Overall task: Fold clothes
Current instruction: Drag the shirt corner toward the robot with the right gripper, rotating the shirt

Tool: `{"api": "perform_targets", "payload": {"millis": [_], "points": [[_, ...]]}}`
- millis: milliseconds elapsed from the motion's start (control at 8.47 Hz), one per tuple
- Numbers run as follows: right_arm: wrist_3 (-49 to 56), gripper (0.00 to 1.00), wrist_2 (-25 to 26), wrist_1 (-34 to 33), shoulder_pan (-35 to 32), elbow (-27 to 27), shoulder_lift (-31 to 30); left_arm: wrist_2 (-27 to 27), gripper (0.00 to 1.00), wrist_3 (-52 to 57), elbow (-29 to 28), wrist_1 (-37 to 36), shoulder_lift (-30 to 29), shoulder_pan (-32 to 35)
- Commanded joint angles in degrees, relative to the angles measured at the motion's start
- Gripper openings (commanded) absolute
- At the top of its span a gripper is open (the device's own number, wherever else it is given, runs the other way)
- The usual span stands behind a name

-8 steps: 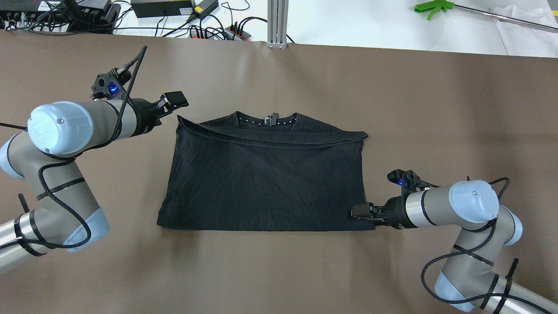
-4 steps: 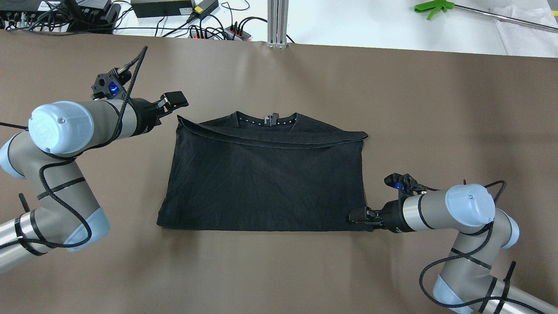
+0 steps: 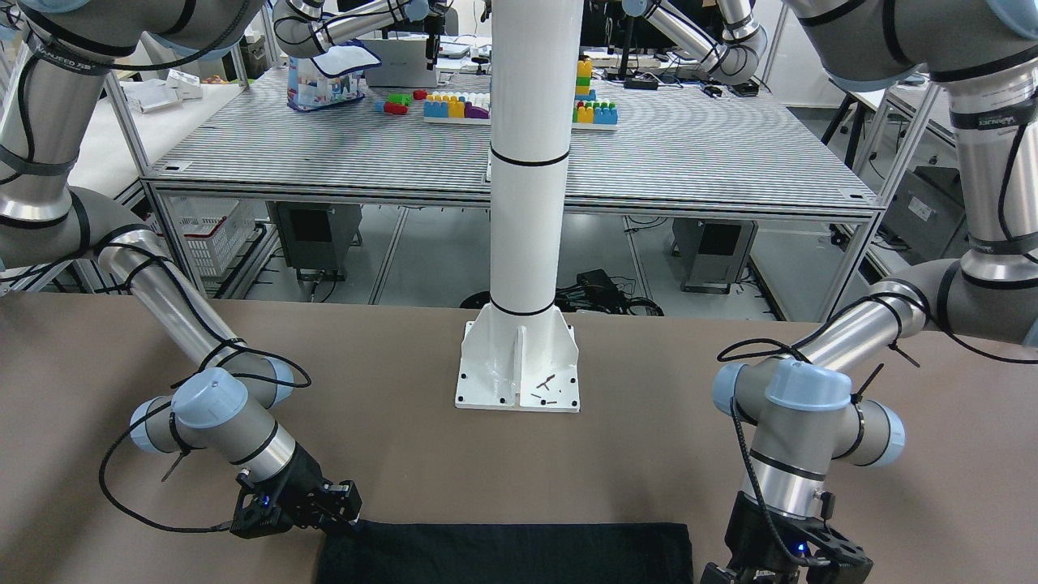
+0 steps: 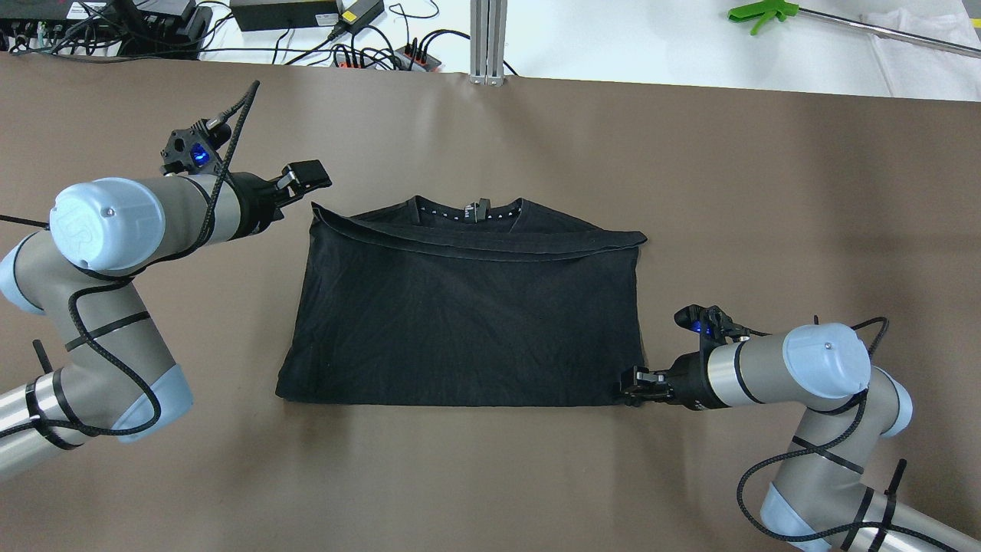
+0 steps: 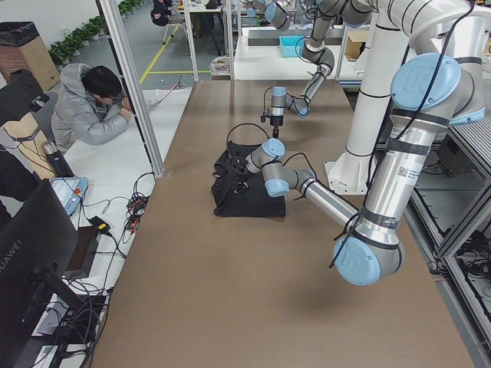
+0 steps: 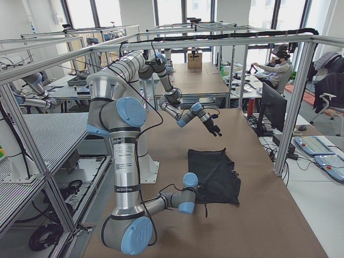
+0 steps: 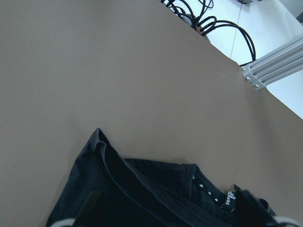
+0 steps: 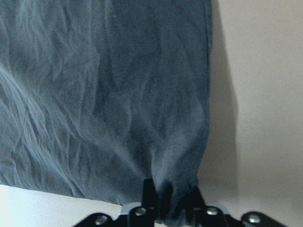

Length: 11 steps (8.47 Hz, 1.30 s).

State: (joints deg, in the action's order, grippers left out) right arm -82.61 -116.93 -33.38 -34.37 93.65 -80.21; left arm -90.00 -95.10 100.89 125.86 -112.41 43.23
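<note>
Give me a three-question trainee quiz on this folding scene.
1. True or false: the left gripper is clamped on the black garment.
2. Which part of the garment does the right gripper pinch? A) near right corner B) far left corner C) neckline
3. Fill in: seen from the robot, the collar lies at the garment's ___ edge.

Key: 1 false, it is open and clear of the fabric; 2 A; 3 far.

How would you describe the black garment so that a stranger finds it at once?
On the brown table lies the black garment, a flat rectangle with its neckline at the far edge. The jaws of the right gripper pinch its near right corner. Nothing else there is soft, matte and plain black.
</note>
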Motion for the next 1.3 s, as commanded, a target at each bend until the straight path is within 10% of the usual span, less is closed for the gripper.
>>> {"api": "perform_targets", "payload": {"millis": [0, 945, 1063, 1181], "points": [[-0.09, 0.0, -0.58, 0.06, 0.09, 0.83, -0.03, 0.0, 1.0, 0.09, 0.01, 0.0, 0.09, 0.01], [-0.27, 0.01, -2.78, 0.06, 16.86, 16.47, -4.25, 0.09, 1.0, 0.35, 0.45, 0.09, 0.88, 0.1], [-0.62, 0.31, -2.86, -0.02, 18.01, 17.26, -4.25, 0.09, 1.0, 0.26, 0.54, 0.09, 0.88, 0.1], [-4.36, 0.94, -1.91, 0.06, 18.98, 17.62, -3.99, 0.09, 1.0, 0.26, 0.63, 0.09, 0.88, 0.1]]}}
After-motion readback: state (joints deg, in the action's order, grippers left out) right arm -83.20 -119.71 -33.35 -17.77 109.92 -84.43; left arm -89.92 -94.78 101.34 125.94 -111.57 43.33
